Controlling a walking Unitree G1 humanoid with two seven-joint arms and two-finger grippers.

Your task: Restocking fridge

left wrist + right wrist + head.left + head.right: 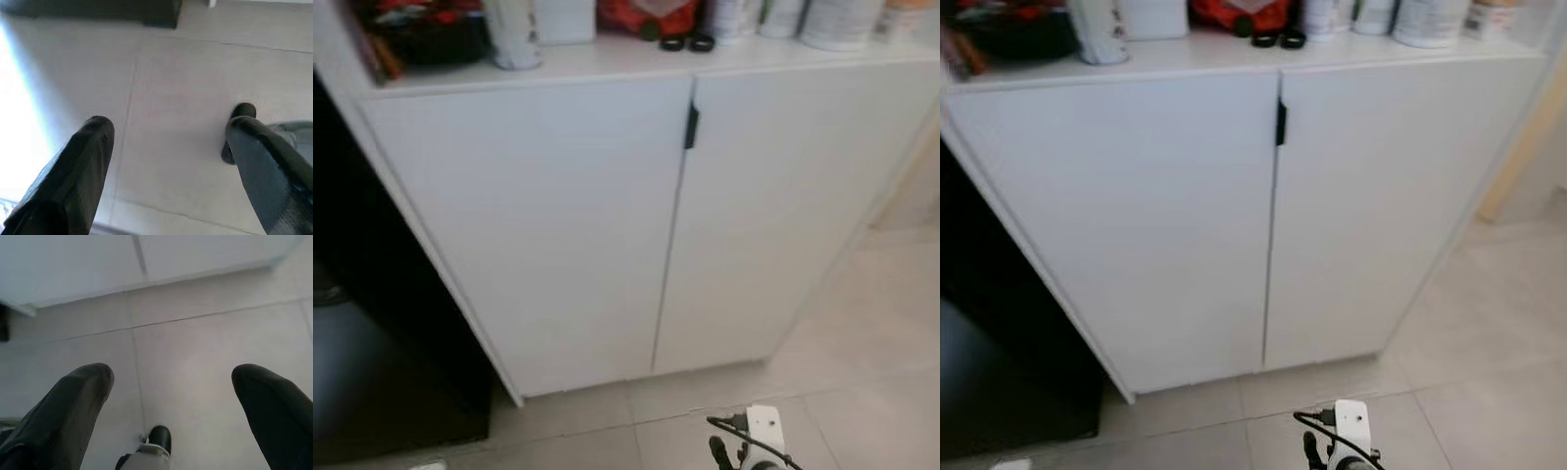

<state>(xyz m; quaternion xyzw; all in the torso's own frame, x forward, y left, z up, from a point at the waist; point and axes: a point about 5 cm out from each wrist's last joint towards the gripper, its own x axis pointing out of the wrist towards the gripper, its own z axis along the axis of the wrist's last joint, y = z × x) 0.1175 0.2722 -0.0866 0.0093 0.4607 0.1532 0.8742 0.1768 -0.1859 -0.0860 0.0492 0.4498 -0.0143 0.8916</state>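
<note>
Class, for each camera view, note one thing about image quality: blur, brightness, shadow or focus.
Left eye view: soft overall, the items on the white cabinet top smeared. Right eye view: equally soft, with deep shadow at lower left. Left wrist view: blown-out glare along one edge of the tiled floor; the left claw, open, looms out of focus. Right wrist view: dim and even, the open right claw blurred, grout lines readable.

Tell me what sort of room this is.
Probably a kitchen or utility corner of a home: a white two-door cabinet with tubs and containers on top, a tiled floor, and a dark appliance beside it.
</note>
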